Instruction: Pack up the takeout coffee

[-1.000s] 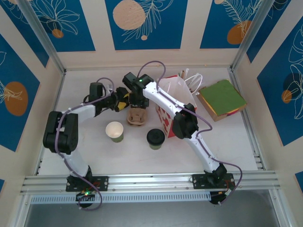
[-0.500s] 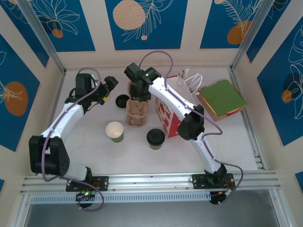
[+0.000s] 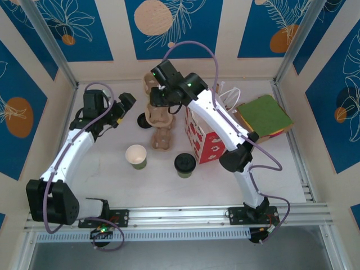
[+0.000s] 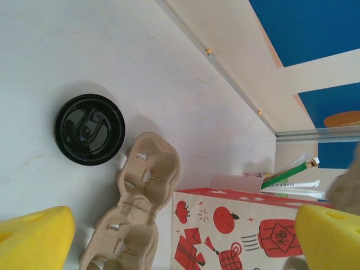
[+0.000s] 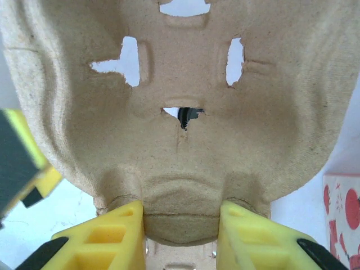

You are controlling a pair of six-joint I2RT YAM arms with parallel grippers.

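Pulp cup carrier (image 3: 157, 107), top view: right gripper (image 3: 160, 93) holds it up, probably peeling it off a second carrier (image 3: 161, 139) on the table. Takeout coffee (image 3: 185, 164) stands just beside the red-and-white bag (image 3: 205, 140).
Left wrist: left gripper (image 4: 181, 237) wide, empty, near the loose black lid (image 4: 89, 136).
Right wrist: yellow fingers (image 5: 121, 236) clamp the carrier's narrow middle.

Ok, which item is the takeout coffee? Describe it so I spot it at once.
Find the tall red-and-white bag mid-table. Just off its near-left corner stands the takeout coffee, a short green cup. Unlike the open green cup further left, it wears a black lid; the loose lid farther back has no cup.
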